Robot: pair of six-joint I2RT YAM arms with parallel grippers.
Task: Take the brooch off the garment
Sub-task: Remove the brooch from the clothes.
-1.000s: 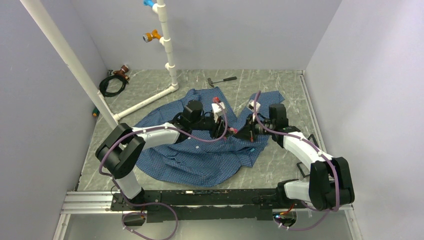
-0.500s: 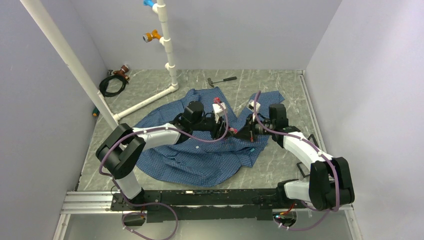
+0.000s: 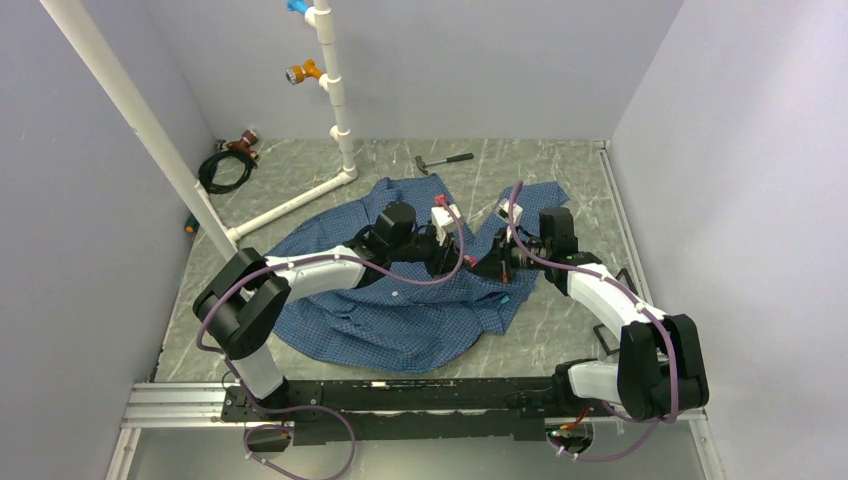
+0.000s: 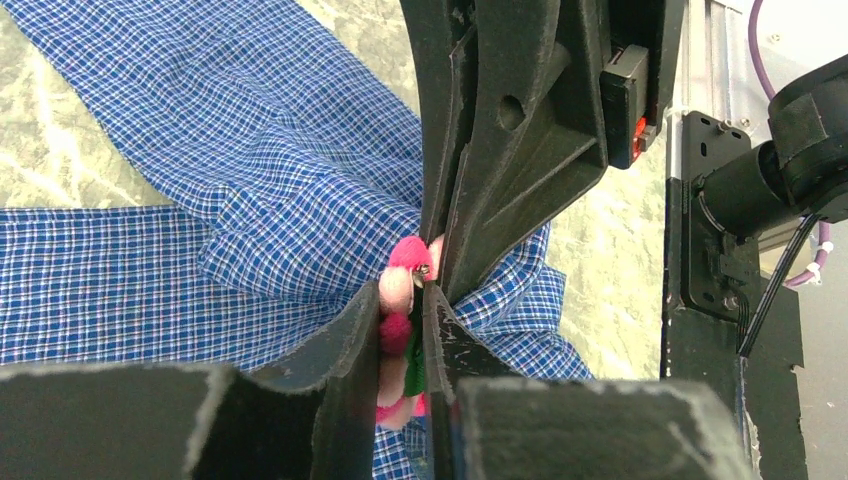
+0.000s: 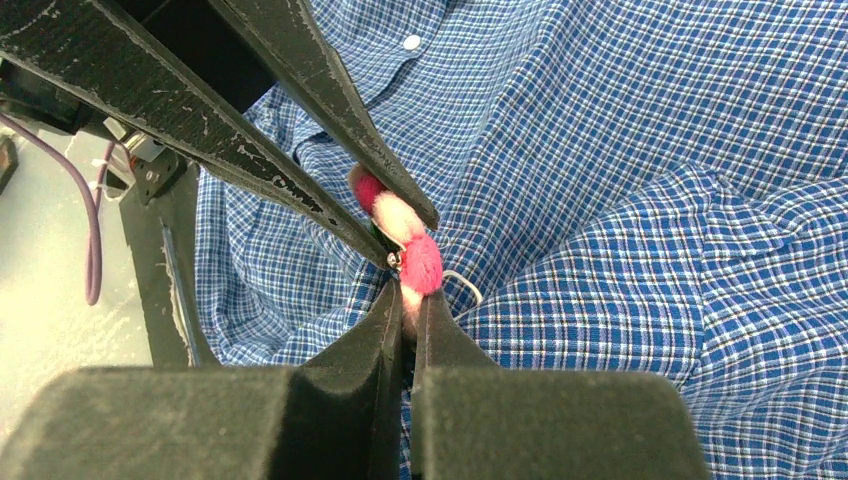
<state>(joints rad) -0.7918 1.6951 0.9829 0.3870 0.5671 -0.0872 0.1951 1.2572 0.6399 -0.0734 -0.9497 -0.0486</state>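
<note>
The garment (image 3: 400,320) is a blue checked shirt, spread crumpled on the table. The brooch (image 3: 469,262), pink with a green part, sits near its middle between both grippers. In the left wrist view my left gripper (image 4: 401,296) is shut on the brooch (image 4: 395,330), and my right gripper (image 4: 437,270) comes down from above onto its top edge. In the right wrist view my right gripper (image 5: 408,290) is shut on the brooch's lower pink lobe (image 5: 422,260). My left gripper (image 5: 408,240) pinches the upper lobes there. A thin wire loop (image 5: 462,280) shows beside the brooch against the garment (image 5: 620,150).
A hammer (image 3: 445,160) lies at the back of the table. A white pipe frame (image 3: 335,110) stands at the back left, with a black coiled cable (image 3: 225,165) beside it. A white shirt button (image 5: 411,42) lies beyond the grippers. Walls close in three sides.
My left wrist has shifted a little to the right, closer to the right gripper, and its jaws have closed in on the brooch. The right arm has stayed where it was.
</note>
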